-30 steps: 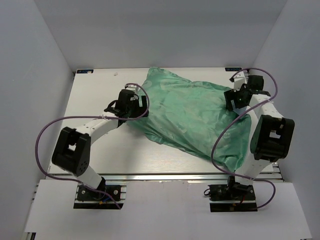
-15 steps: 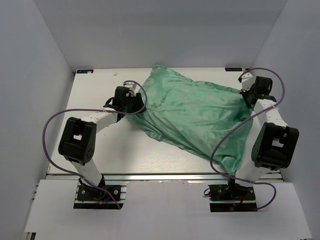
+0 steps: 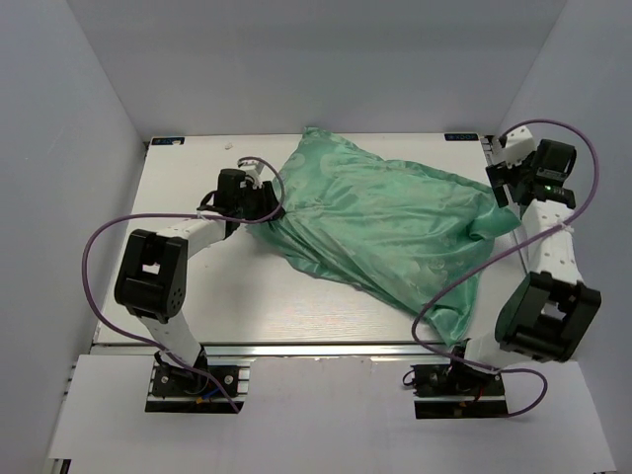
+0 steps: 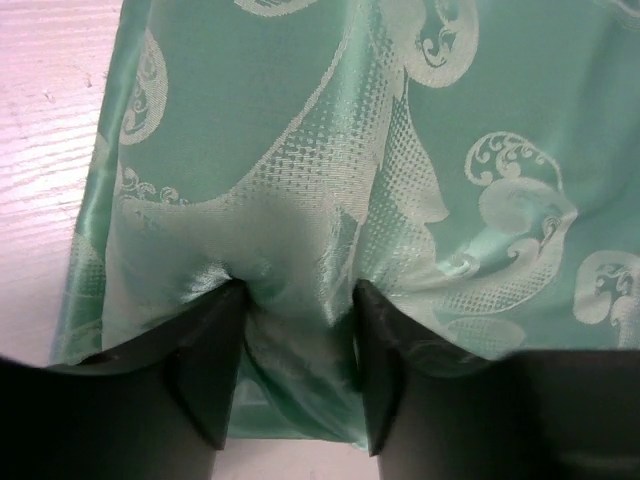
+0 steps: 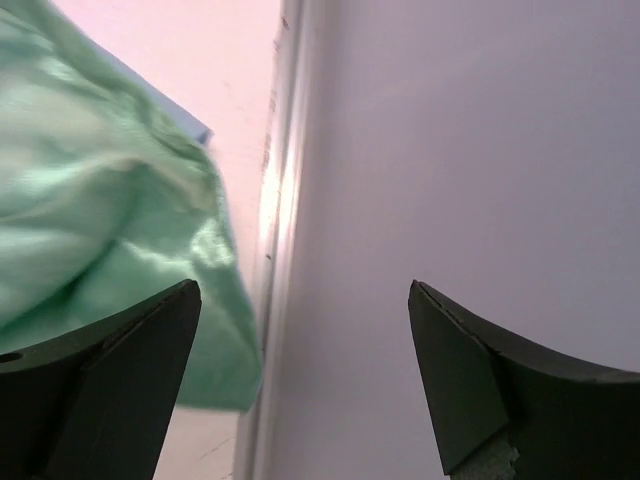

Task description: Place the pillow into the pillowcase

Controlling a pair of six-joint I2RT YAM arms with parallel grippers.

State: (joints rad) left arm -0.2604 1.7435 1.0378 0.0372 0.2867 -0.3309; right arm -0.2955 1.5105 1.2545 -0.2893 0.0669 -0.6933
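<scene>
The pillowcase (image 3: 385, 227) is spread across the middle and right of the white surface (image 3: 217, 296), its glossy mint-green face turned up and woven with pale scrolls. It is puffed up and rounded along its length, and what fills it is hidden by the cloth. One pointed corner is drawn toward the far edge of the surface, and another hangs over the near edge beside the right arm's base. A thin strip of light blue is seen at its edge in the right wrist view.

The left gripper (image 4: 297, 288) is set at the left end of the pillowcase, low over the surface. A fold of the green cloth is pinched between its two dark fingers (image 4: 205, 370), and the fabric is gathered into creases where it is squeezed.

The right gripper (image 5: 302, 287) is held at the far right corner, close to the grey side wall (image 5: 450, 150) and just beside the right corner of the pillowcase. Its jaws are spread wide, and nothing is caught between them.
</scene>
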